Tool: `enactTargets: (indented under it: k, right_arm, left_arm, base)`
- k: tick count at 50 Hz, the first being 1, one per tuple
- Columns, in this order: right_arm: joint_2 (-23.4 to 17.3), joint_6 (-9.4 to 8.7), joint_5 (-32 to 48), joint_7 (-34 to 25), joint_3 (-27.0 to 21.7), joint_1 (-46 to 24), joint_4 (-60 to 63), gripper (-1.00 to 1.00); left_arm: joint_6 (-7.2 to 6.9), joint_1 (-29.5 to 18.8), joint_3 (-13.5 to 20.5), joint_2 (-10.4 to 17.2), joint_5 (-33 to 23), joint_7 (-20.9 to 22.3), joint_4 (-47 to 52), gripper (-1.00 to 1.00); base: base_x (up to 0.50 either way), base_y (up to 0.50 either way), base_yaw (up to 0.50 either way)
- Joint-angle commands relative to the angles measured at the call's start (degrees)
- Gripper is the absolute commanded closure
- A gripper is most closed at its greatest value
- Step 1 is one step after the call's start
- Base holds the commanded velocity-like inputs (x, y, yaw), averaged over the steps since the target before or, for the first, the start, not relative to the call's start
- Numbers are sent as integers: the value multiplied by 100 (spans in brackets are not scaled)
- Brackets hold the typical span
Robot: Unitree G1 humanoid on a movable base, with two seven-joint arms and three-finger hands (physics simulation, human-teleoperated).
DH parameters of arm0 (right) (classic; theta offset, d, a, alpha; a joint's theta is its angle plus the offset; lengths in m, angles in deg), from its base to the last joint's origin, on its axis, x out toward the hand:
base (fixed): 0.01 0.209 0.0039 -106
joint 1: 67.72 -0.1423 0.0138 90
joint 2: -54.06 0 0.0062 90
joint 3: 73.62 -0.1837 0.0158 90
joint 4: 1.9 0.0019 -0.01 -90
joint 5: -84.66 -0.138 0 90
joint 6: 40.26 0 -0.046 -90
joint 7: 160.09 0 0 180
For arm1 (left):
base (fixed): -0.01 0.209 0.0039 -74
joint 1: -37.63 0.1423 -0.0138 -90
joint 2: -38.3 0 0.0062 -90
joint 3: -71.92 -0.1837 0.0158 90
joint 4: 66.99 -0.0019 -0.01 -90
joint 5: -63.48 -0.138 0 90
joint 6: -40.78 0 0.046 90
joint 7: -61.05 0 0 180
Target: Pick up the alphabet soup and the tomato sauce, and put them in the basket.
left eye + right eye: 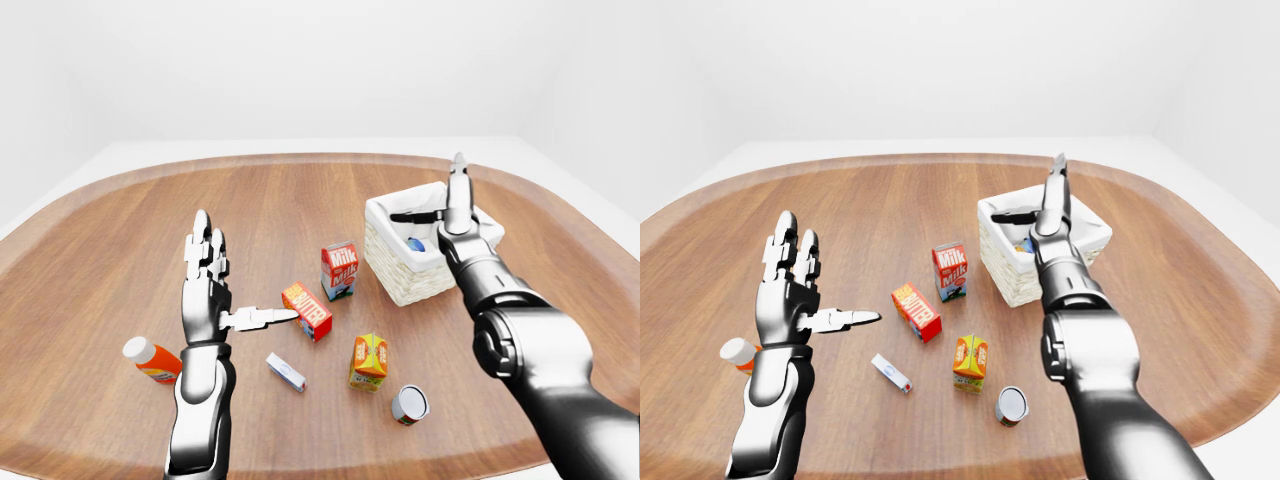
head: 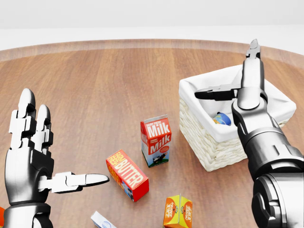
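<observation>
Beneath the outstretched right hand's [image 2: 247, 80] fingers, a blue-topped can [image 2: 222, 118] sits half-hidden behind the white-lined wicker basket's [image 2: 209, 142] rim, label unreadable.
</observation>
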Motion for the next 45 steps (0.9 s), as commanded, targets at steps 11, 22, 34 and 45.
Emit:
enactTargets:
  k: [11, 22, 34, 45]
  right_arm:
    - [60, 0, -640, -583, -32, 156, 129, -100]
    - [111, 0, -1055, -967, -13, 262, 303, -100]
    - [207, 0, -1431, -1238, 74, 508, 528, -100]
    - [278, 0, -1673, -1420, 161, 857, 1089, -100]
  left_arm:
    - [-4, 36, 11, 16, -7, 76, -66, -100]
    - [0, 36, 12, 15, -6, 75, -67, -100]
    - [1, 36, 11, 16, -7, 77, -67, -100]
    - [5, 35, 12, 16, -7, 78, -68, -100]
  base:
    - [0, 0, 0]
    - [0, 0, 0]
    - [0, 0, 0]
    - [0, 0, 0]
